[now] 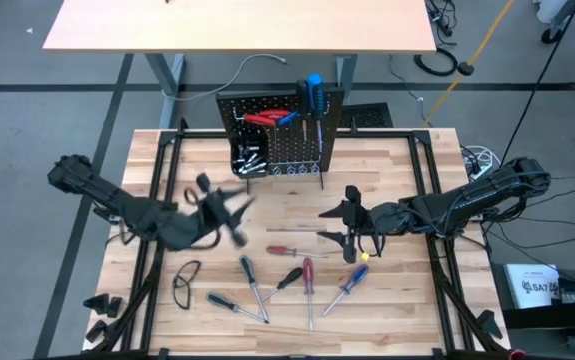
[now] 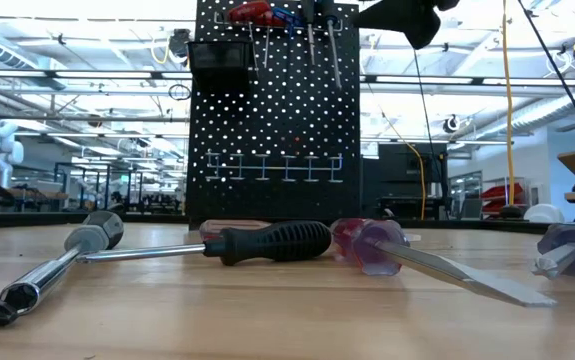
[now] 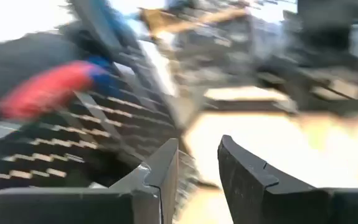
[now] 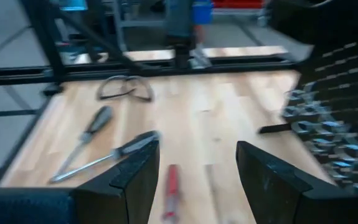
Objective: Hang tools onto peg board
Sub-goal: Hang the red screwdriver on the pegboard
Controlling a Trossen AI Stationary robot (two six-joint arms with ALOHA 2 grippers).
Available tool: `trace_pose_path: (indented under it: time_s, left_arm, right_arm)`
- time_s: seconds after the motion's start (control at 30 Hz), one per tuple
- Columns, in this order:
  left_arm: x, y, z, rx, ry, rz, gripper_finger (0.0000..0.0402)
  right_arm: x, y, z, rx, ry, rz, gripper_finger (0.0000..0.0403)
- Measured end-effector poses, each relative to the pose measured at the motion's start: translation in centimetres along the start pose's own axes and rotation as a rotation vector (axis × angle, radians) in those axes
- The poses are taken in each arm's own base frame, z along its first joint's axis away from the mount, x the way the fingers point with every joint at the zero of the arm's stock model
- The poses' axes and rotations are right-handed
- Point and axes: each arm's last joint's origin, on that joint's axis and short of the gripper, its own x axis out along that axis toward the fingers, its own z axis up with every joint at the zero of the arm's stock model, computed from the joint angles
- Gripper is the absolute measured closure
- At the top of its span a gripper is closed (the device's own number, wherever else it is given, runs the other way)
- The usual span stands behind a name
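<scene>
The black peg board (image 1: 277,135) stands upright at the table's far middle. On it hang red-handled pliers (image 1: 262,118) and a blue-handled screwdriver (image 1: 314,88), and its small bin (image 1: 247,157) holds silvery pieces. Several screwdrivers lie flat on the near middle of the table, among them a red one (image 1: 307,285), a blue one (image 1: 347,288) and a black one (image 1: 289,277). My left gripper (image 1: 235,218) hovers, blurred, left of centre, open and empty (image 3: 198,174), facing the board (image 3: 73,124). My right gripper (image 1: 347,225) hovers right of centre, open, above a red screwdriver (image 4: 170,186).
Safety glasses (image 1: 187,280) lie at the near left. A black frame (image 1: 157,200) runs along the tabletop's sides. In the low view a black-handled screwdriver (image 2: 267,240) and a clear red handle (image 2: 372,245) lie in front of the board. A second table (image 1: 237,25) stands beyond.
</scene>
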Motion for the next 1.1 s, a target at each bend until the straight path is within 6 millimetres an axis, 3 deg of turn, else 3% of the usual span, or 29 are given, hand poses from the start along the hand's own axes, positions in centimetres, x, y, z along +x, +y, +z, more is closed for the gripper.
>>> trace_pose_path:
  time_s: [0.17,0.27,0.5,0.8,0.93,1.1]
  left_arm:
    - [-3.4,-1.3,-2.2,-0.055,0.170,-0.394,0.0285]
    - [-4.5,-2.6,-3.5,-0.085,0.251,-0.528,0.0285]
    - [-5.7,-4.7,-7.2,-0.057,0.270,-0.587,0.0285]
    - [-6.0,-6.1,-10.2,-0.082,0.163,-0.722,0.0285]
    - [-5.8,-6.4,-11.3,-0.094,0.136,-0.820,0.0285]
    - [-5.9,-6.5,-11.2,-0.118,0.142,-0.872,0.0285]
  right_arm:
    - [-0.1,0.5,-0.1,0.064,0.014,0.081,0.0197]
    - [0.1,1.0,-0.4,0.133,0.030,0.092,0.0197]
    - [2.0,3.2,-3.5,0.271,0.197,0.096,0.0197]
    - [3.5,6.4,-7.3,0.570,0.349,0.066,0.0197]
    - [4.4,7.2,-8.7,0.691,0.382,0.038,0.0197]
    - [5.3,8.0,-9.3,0.704,0.344,0.067,0.0197]
